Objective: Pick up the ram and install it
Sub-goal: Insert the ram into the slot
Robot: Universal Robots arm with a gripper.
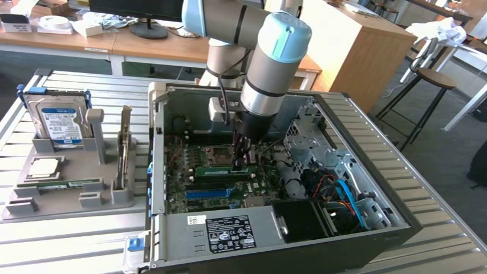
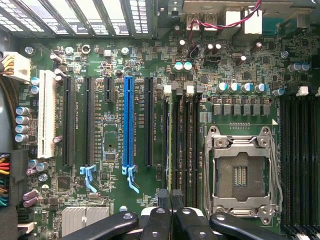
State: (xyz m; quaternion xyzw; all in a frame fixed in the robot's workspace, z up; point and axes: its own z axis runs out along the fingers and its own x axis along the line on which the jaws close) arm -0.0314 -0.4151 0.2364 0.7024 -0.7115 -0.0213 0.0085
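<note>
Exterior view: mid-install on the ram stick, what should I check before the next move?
1. End effector shut: ok.
2. End effector down inside the computer case, tips at the ram stick: ok.
3. Stick actually gripped: cannot tell.
4. Stick fully seated in the motherboard: cannot tell.
5. Spare stick lying in the tray outside the case: ok.

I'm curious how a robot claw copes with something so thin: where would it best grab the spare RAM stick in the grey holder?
Probably the middle of its long upper edge, coming straight down from above and pinching across the two flat faces. The spare RAM stick seems to sit lengthwise in a slot of the grey holder, leaving only its top free.
</note>
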